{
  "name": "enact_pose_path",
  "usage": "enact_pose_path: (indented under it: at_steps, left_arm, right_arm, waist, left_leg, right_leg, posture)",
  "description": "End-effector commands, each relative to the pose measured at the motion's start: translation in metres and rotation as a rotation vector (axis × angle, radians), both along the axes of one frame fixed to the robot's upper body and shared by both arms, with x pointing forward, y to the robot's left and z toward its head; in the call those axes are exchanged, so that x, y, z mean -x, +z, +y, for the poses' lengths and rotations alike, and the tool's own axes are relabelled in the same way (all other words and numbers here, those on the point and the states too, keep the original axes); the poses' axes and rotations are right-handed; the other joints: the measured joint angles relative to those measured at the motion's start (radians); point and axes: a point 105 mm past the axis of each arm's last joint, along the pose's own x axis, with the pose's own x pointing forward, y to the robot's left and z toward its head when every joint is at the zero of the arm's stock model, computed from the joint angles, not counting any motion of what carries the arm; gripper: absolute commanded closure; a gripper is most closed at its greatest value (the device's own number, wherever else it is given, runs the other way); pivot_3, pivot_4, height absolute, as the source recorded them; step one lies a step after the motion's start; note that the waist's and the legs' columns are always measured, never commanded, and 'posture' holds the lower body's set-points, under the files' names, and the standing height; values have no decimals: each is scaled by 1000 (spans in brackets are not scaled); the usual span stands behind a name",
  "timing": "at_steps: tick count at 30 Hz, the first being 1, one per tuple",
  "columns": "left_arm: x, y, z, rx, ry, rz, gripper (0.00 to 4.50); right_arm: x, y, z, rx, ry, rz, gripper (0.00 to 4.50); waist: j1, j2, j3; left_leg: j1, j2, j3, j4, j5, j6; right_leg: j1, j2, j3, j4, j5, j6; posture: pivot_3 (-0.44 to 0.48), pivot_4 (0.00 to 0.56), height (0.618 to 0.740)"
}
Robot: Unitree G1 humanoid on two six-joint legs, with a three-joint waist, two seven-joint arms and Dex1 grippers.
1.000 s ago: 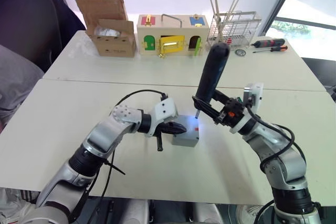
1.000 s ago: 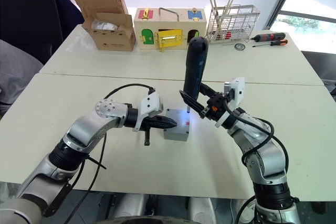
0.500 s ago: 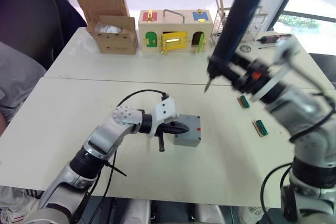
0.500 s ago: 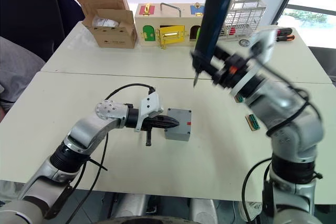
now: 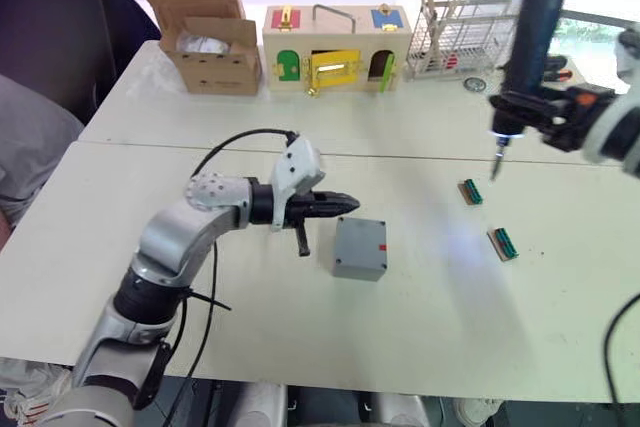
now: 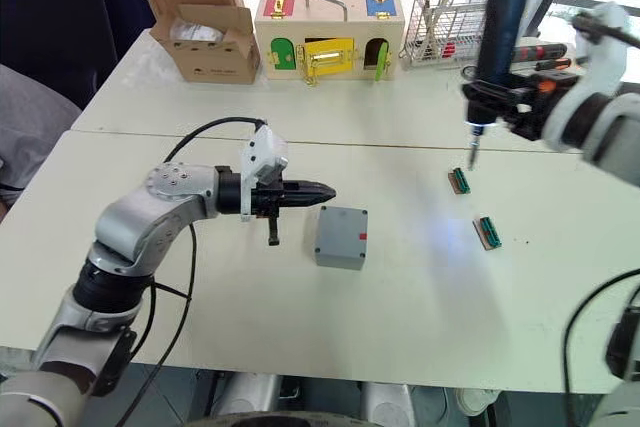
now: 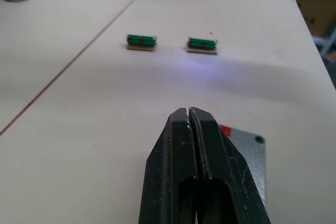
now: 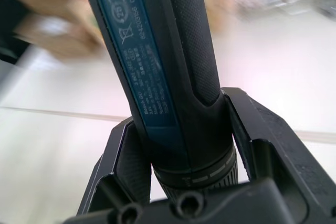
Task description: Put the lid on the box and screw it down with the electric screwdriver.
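Box (image 5: 360, 248) lidded on table, left tool (image 5: 345, 204) closed empty, right tool (image 8: 184, 177) gripping electric screwdriver (image 5: 525, 42)

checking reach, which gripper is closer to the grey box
Left. The left gripper hangs shut just beside the box; the right gripper, holding the electric screwdriver, is far off to its right.

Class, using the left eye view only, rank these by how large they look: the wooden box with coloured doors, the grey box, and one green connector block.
1. wooden box with coloured doors, clearly largest though farthest back.
2. grey box, nearer the camera, so its apparent size is somewhat flattered.
3. green connector block, smallest by far.
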Motion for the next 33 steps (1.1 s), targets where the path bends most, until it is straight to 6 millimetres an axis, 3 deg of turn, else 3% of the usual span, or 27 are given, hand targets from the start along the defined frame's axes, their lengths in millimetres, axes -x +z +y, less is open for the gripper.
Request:
enact_pose_path:
  at_steps: [1, 8, 12, 18, 25, 27, 31, 33]
  left_arm:
    - [33, 9, -16, 27, -144, -73, 4500]
    - [51, -13, -25, -14, -142, -41, 4500]
    - [53, -17, -29, -20, -110, -24, 4500]
    - [53, -19, -31, -13, -74, -3, 4500]
    - [38, -24, -21, 24, 22, 100, 4500]
    - [32, -27, -16, 28, 57, 115, 4500]
    - [30, -24, -12, 45, 66, 129, 4500]
    - [31, -24, -11, 46, 64, 137, 4500]
  right_arm:
    - [11, -17, -54, 96, -173, 198, 2598]
    - [30, -67, -89, -14, -251, 547, 2598]
    - [30, -91, -96, -24, -253, 650, 2598]
    - [21, -109, -103, -35, -274, 706, 2598]
    - [5, -130, -105, -16, -324, 729, 2598]
    - [2, -134, -103, -12, -318, 732, 1598]
    - [1, -138, -106, 20, -325, 734, 169]
    - [0, -138, -106, 20, -326, 732, 14]
  waist:
    - [0, 0, 0]
    - [-15, 4, 5]
    - [-16, 6, 7]
    - [-26, 6, 7]
    - [-18, 6, 7]
    - [-19, 6, 7]
    - [-18, 6, 7]
    - [-19, 6, 7]
  left_leg:
    - [0, 0, 0, 0, -1, 2]
    - [3, -1, 4, 3, -3, 5]
    - [4, 1, 3, 3, 1, 2]
    - [6, 1, 3, 4, 3, 1]
    - [6, 1, 3, 6, 4, -1]
    - [5, 1, 2, 11, 4, 0]
    - [5, 1, 2, 17, 3, 2]
    - [5, 1, 2, 17, 2, 2]
  right_leg:
    - [0, 0, 0, 0, 0, 0]
    - [0, 2, 3, 2, -1, -1]
    - [0, 6, 4, 6, 0, -1]
    - [0, 7, 4, 9, 2, 3]
    - [0, 7, 4, 14, 3, 5]
    - [0, 7, 4, 17, 3, 6]
    - [3, 7, 4, 18, 3, 6]
    - [3, 7, 4, 17, 3, 6]
  posture:
    - [0, 150, 731]
    - [0, 150, 731]
    - [0, 150, 731]
    - [0, 150, 731]
    - [0, 150, 731]
    - [0, 150, 731]
    - [0, 150, 731]
    - [0, 150, 731]
